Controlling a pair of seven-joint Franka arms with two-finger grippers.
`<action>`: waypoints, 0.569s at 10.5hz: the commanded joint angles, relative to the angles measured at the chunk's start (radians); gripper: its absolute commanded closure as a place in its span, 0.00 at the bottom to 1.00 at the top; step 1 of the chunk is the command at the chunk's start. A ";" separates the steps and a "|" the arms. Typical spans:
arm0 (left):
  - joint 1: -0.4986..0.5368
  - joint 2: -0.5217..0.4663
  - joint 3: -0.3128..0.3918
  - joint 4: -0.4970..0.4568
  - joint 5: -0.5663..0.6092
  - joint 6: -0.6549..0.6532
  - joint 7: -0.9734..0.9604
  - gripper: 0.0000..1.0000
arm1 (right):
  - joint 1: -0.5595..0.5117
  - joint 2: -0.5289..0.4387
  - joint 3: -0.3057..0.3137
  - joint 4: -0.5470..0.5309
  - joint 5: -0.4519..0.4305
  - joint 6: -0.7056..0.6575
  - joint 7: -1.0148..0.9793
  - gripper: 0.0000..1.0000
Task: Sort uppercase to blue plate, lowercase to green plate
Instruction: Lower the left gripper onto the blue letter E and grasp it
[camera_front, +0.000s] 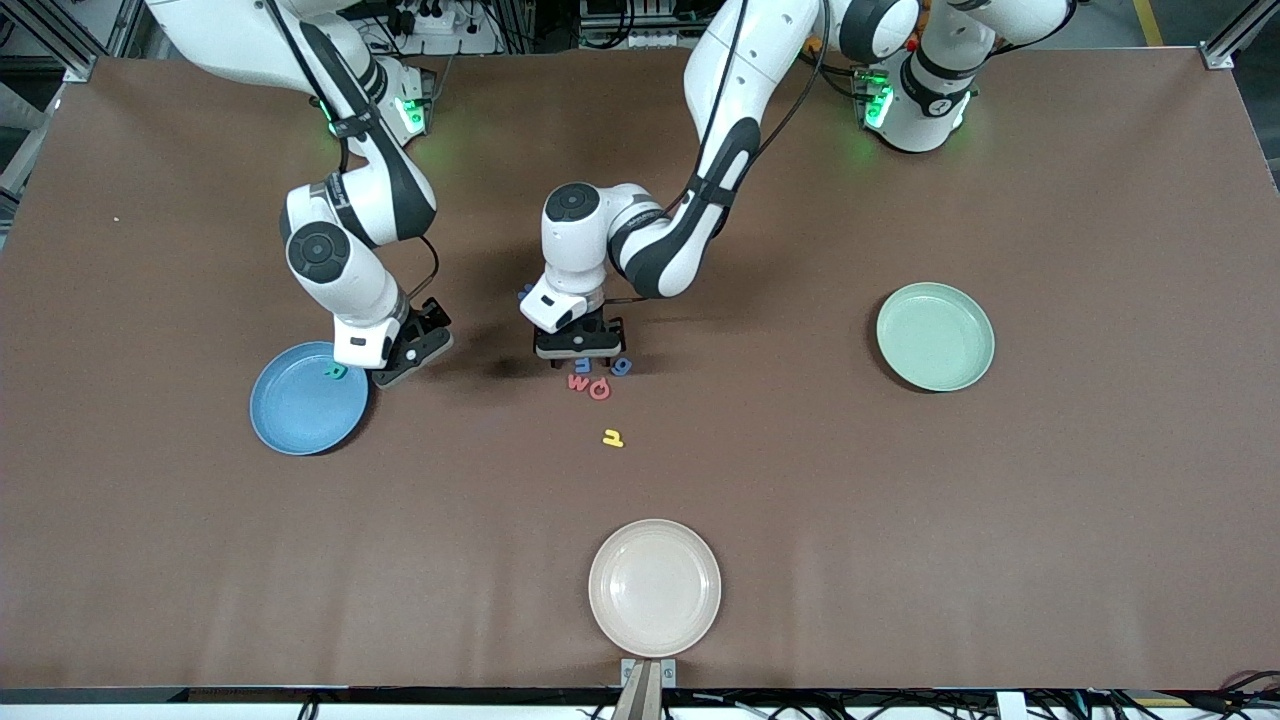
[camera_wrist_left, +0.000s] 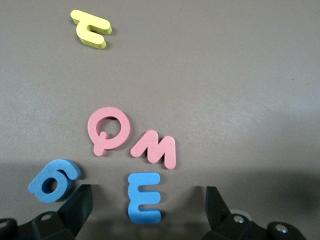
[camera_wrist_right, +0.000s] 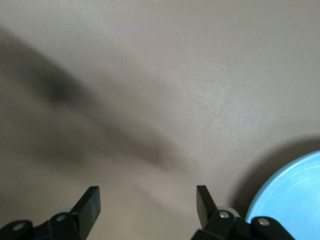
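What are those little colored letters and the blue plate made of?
The letters, such as the red Q and red m, look like soft foam: thick flat slabs with matte faces and rounded cut edges. The blue plate looks like matte plastic, possibly a fiber blend: even color, faint sheen, molded raised rim. Neither can be confirmed by sight alone.

The front view looks down from high across the brown matte worktop (camera_front: 900, 500); each wrist view looks close down past its own open jaws.
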 joint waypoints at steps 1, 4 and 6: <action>-0.013 0.013 0.016 0.024 0.026 0.001 -0.044 0.00 | -0.009 -0.029 0.006 -0.026 -0.043 0.000 -0.058 0.09; -0.015 0.017 0.014 0.023 0.027 0.001 -0.044 0.00 | -0.009 -0.023 0.006 -0.023 -0.093 0.008 -0.058 0.00; -0.015 0.016 0.016 0.023 0.027 0.001 -0.044 0.00 | -0.018 -0.018 0.006 -0.023 -0.094 0.012 -0.058 0.00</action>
